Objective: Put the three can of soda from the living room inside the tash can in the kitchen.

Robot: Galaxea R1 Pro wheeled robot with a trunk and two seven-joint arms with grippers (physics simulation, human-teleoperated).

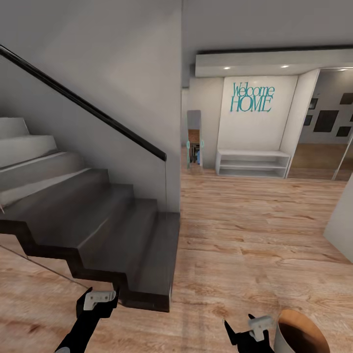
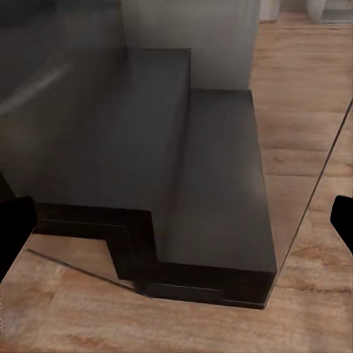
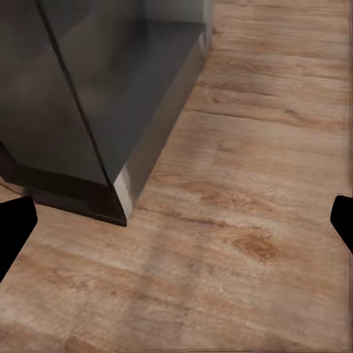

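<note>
So you're in a hallway with a wood floor (image 1: pixel 255 235), dark staircase (image 1: pixel 113 235) on your left and a "Welcome HOME" sign (image 1: pixel 252 97) on the far wall above a white bench shelf (image 1: pixel 253 163). Your left gripper (image 1: pixel 100 298) sits low just in front of the bottom step, fingers spread wide, nothing in them. Your right gripper (image 1: pixel 247 327) is wide too and empty. The tash can (image 1: pixel 300 333) sits right beside it, at the lower right corner.
</note>
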